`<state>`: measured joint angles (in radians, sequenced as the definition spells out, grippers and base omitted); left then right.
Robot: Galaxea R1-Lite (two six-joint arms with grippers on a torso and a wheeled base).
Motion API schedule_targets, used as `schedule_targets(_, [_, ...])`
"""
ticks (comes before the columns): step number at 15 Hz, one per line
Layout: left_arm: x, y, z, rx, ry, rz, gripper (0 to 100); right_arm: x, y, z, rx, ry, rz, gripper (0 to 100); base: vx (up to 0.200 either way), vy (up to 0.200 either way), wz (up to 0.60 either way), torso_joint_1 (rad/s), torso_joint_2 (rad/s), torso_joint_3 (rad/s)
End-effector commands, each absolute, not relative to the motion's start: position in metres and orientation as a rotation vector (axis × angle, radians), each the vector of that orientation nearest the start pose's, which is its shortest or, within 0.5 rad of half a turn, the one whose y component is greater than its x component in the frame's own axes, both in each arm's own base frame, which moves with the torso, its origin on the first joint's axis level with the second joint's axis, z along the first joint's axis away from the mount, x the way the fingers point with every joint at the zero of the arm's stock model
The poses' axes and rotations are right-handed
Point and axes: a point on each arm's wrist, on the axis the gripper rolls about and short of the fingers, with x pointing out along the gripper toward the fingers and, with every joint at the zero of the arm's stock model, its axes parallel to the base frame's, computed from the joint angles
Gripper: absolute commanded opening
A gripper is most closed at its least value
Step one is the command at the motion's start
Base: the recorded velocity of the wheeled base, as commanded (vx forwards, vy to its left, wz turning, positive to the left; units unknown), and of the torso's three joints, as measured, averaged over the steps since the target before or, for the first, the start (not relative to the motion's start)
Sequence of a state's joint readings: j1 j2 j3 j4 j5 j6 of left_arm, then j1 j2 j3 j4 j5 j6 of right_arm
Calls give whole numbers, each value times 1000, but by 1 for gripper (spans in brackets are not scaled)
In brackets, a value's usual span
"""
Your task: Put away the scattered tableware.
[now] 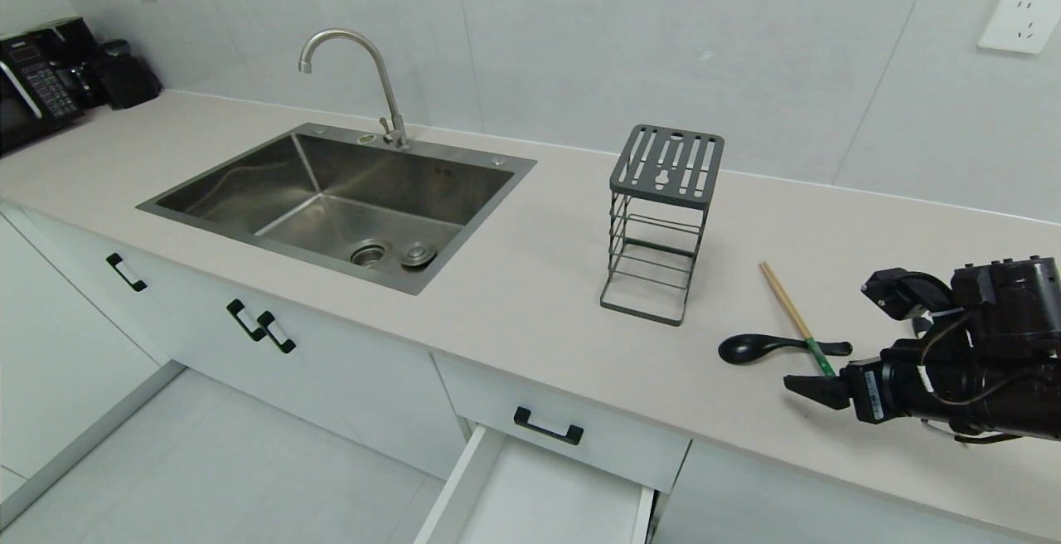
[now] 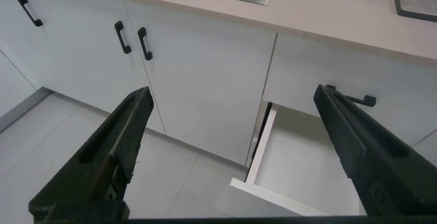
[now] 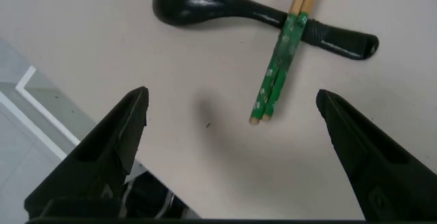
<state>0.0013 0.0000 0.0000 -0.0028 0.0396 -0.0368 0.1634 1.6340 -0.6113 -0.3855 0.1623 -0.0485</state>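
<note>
Closest to me is the right gripper [image 3: 229,100], low over the counter [image 1: 514,279] at the lower right of the head view. Its fingers are spread wide with nothing between them. Just beyond the fingers lie the scattered pieces: a black spoon [image 1: 750,347] and a pair of chopsticks [image 1: 792,308], which rest across the spoon's handle.

I'd say the pick-up hasn't begun. The chopsticks lie on top, so they look like the ones to take first. It should close across both sticks together near where the handle props them up, since there may be a little room underneath there. Coming down off-centre could roll them apart or nudge the spoon.

The chopsticks are pale wood with green ends, thin and lying side by side. The spoon is glossy with a deep bowl.

The dark wire rack [image 1: 663,229] stands upright near them, towards the middle of the frame. An open drawer [image 1: 539,494] sits at the bottom centre. The left gripper [image 2: 229,94] hangs in front of the cabinets near that drawer, its fingers also apart and empty.
</note>
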Motion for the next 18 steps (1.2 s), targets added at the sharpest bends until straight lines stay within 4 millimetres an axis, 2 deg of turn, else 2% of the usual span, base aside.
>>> schedule_targets(1, [-23,1,76,-37,-4,41,100,264,46,120,-46,661,326,100,0,0,0,0,0,0])
schedule_targets(12, [-23,1,76,-38,-4,41,100,283,49,113,-47,657,327,100,0,0,0,0,0,0])
schedule_targets(18, [-23,1,76,-38,-4,41,100,293,47,115,-47,636,305,100,0,0,0,0,0,0])
